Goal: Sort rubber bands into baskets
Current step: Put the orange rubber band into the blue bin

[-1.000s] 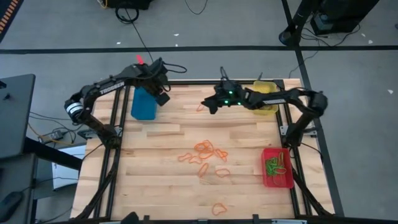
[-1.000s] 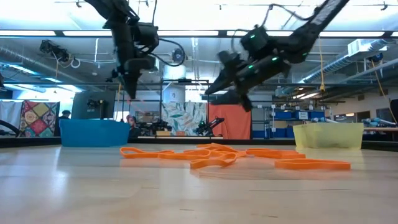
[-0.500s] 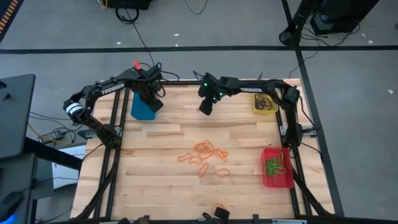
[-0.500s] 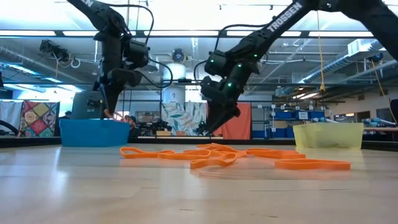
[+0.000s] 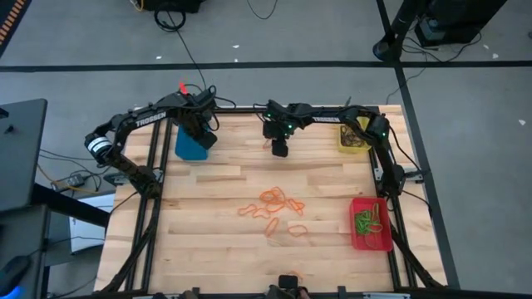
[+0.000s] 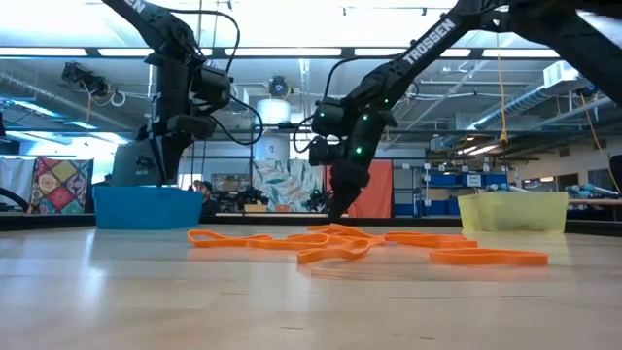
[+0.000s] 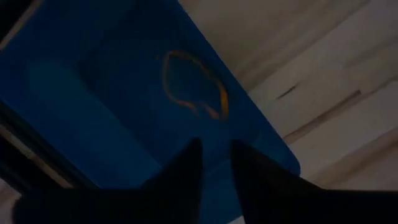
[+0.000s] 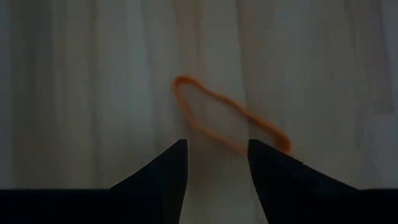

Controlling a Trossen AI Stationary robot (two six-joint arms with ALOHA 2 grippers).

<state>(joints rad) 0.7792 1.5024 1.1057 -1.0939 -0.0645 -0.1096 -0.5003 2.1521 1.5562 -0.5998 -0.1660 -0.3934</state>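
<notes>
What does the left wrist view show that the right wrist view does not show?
Only the left wrist view shows the blue basket with one orange rubber band lying inside it, seen past the left hand, whose fingers stand slightly apart with nothing between them.

Only the right wrist view shows a different orange band lying flat on bare wood, just beyond the open right hand; no basket appears there.

Both share one orange loop ahead of two dark fingertips, and the light wooden table.
</notes>
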